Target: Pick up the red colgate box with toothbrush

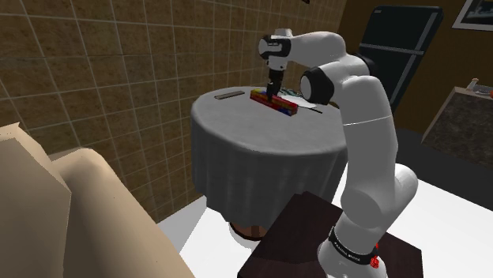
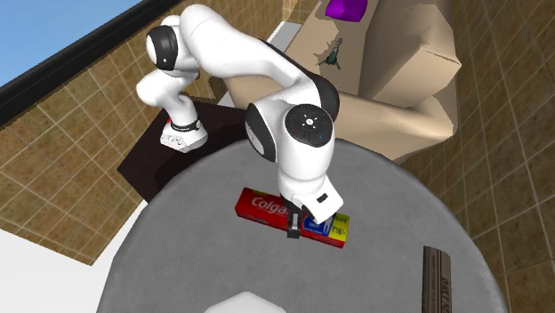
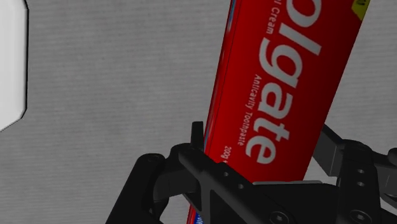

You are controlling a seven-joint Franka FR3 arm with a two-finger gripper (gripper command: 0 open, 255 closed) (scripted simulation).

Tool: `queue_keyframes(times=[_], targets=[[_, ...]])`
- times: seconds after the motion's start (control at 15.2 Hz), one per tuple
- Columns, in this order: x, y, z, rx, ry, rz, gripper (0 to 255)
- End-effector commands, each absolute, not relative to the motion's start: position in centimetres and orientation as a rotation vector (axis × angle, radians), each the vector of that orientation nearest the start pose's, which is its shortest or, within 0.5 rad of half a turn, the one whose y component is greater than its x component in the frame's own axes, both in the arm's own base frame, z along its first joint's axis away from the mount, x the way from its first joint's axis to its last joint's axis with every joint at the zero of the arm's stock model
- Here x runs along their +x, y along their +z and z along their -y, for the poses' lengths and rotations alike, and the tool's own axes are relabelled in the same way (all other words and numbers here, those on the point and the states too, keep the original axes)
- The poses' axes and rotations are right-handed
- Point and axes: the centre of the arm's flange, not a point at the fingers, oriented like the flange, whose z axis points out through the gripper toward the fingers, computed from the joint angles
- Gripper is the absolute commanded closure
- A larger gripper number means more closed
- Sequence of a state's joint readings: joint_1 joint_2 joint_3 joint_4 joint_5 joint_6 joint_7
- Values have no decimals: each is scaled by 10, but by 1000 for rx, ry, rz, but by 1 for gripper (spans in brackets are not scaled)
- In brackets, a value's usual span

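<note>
Clasping the glossy red rectangular Colgate box (image 3: 280,76) across its width, black gripper (image 3: 262,133) pinches both long edges; round table (image 1: 237,118) w/ grey cloth.

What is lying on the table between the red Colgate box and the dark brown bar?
Nothing: between the red Colgate box and the dark brown bar there is just bare grey tablecloth, as the second exterior view shows.

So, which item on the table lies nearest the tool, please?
The red Colgate box, directly under the tool; the dark bar and white object lie farther off.
</note>
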State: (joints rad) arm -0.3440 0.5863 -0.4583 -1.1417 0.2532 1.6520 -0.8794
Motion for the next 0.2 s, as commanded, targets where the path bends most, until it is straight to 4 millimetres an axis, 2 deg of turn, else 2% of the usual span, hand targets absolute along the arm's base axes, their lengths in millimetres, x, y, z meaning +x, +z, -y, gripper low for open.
queue_keyframes(times=[0.0,0.13], targets=[[569,496,426,-3116,19,185,255],[569,497,426,-3116,19,185,255]])
